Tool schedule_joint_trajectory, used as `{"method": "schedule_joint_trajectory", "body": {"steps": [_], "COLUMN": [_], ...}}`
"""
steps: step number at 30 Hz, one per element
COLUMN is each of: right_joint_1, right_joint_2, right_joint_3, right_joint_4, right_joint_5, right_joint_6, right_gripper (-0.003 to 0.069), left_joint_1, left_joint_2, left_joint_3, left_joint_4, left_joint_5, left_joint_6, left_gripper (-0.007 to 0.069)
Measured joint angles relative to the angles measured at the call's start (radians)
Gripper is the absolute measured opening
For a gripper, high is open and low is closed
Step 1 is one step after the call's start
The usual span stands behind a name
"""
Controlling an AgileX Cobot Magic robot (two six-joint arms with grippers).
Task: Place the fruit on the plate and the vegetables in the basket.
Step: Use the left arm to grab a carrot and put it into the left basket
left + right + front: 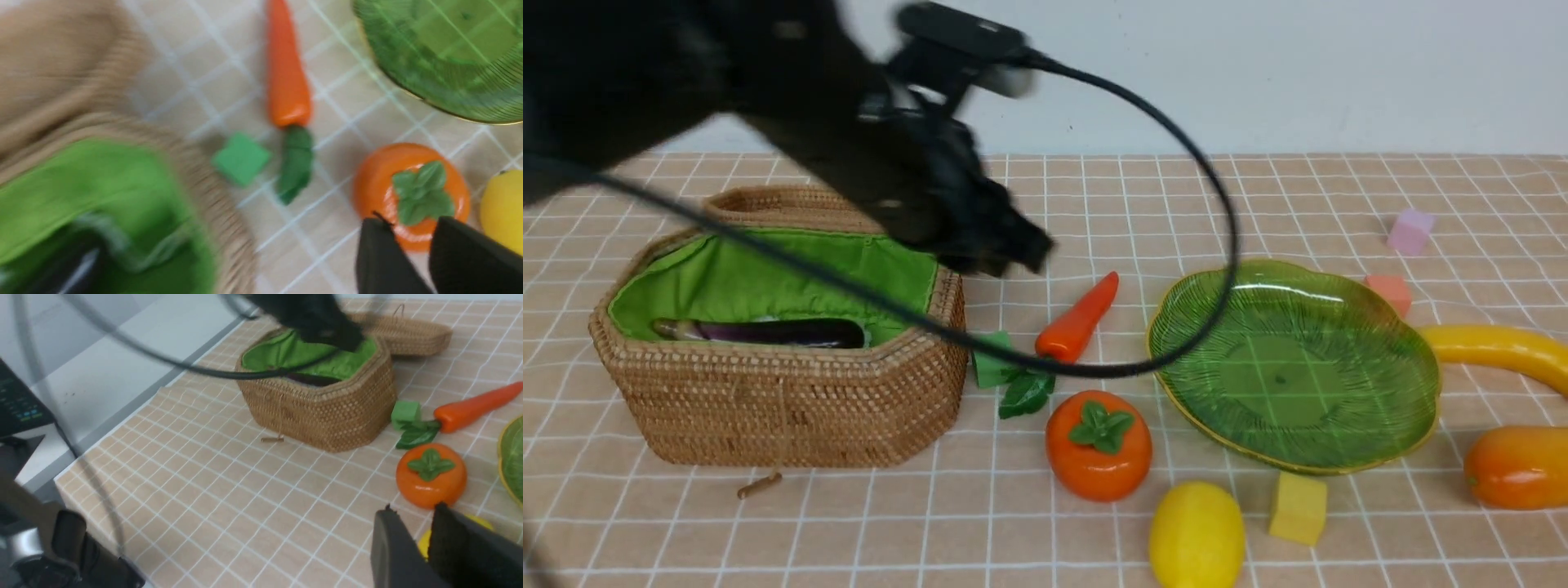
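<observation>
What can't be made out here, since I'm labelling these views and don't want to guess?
- Basket interior, front view: the tan woven basket's near wall hides the floor and the underside of the glossy purple eggplant.
- Orange-yellow mango, front view: right end cut off by the edge.
- Glossy yellow lemon, right wrist view: partly hidden by dark fingers.
- Left arm, front view: blurred.

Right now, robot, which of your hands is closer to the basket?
The left one. My left hand hangs up high near the basket's right end; my right hand is farther off, with the basket well out beyond its fingertips.
</observation>
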Motion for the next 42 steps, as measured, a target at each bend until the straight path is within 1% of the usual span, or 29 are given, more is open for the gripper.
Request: {"method": "schedule_joint_trajectory", "body": {"steps": [1,2,3,5,8,16,23,27,28,32,35,39,40,42], "right_joint_1": [0.000,0.000,0.000,0.000,0.000,0.000,0.000,0.000,0.000,0.000,0.000,0.000,0.000,0.000], "right_joint_2": [0.000,0.000,0.000,0.000,0.000,0.000,0.000,0.000,0.000,0.000,0.000,0.000,0.000,0.000], "right_joint_3": [0.000,0.000,0.000,0.000,0.000,0.000,0.000,0.000,0.000,0.000,0.000,0.000,0.000,0.000], "right_joint_4": [0.000,0.000,0.000,0.000,-0.001,-0.007,-0.007,-0.008,-0.008,-0.008,-0.008,-0.008,-0.008,-0.008], "right_joint_5": [0.014,0.017,0.033,0.053,0.065,0.069,0.072,0.074,0.074,0.074,0.072,0.050,0.045,0.045], "right_joint_6": [0.002,0.002,0.006,0.014,0.018,0.024,0.024,0.024,0.024,0.024,0.024,0.024,0.021,-0.001], "right_gripper": [0.0166,0.0167,0.0168,0.0169,0.0171,0.0173,0.0178,0.0183,0.0183,0.0186,0.0188,0.0190,0.0190,0.0191], "left_joint_1": [-0.013,-0.016,-0.025,-0.029,-0.029,-0.029,-0.028,-0.028,-0.028,-0.029,-0.038,-0.046,-0.042,0.001], "left_joint_2": [0.056,0.074,0.137,0.221,0.320,0.529,0.616,0.624,0.624,0.605,0.537,0.363,0.300,0.181], "left_joint_3": [-0.034,-0.047,-0.089,-0.150,-0.212,-0.304,-0.310,-0.316,-0.316,-0.316,-0.317,-0.327,-0.323,-0.282], "left_joint_4": [0.002,0.002,0.003,0.003,0.026,0.170,0.240,0.274,0.274,0.338,0.378,0.402,0.401,0.381], "left_joint_5": [0.002,0.002,0.001,-0.005,-0.035,-0.147,-0.221,-0.238,-0.239,-0.231,-0.176,-0.048,-0.001,0.081], "left_joint_6": [-0.002,-0.003,-0.007,-0.020,-0.031,-0.054,-0.081,-0.130,-0.130,-0.167,-0.170,-0.081,-0.008,0.135], "left_gripper": [0.0281,0.0291,0.0356,0.0437,0.0479,0.0462,0.0449,0.0373,0.0373,0.0375,0.0375,0.0375,0.0375,0.0375]}}
